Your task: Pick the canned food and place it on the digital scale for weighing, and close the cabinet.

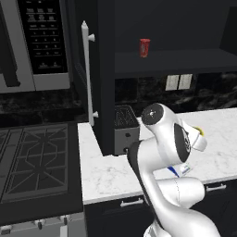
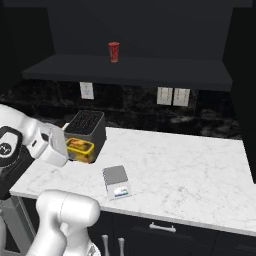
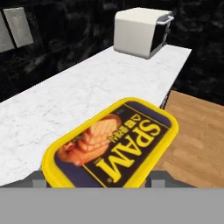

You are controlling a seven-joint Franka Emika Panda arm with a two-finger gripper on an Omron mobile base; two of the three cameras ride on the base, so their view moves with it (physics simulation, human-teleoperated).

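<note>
Two dark finger tips are seen at the lower corners of the hand view, one on each side of the squat yellow can of tinned meat with a dark printed label (image 3: 111,142), so the gripper (image 3: 95,180) is judged to be clamped on the can across its width. In the right base view the same can (image 2: 80,149) is held off the counter at centre left, in front of the dark boxy toaster (image 2: 87,125). The can is judged rigid, fairly dense and smooth-walled, so a firm grip on its flat sides is favoured over the rounded corners. Lower centre, the small flat grey-topped scale with a blue base (image 2: 116,181) lies on the white marble counter (image 2: 190,165), near the can. At upper left of the left base view, the tall black cabinet door with a silver bar handle (image 1: 86,74) stands open.
</note>
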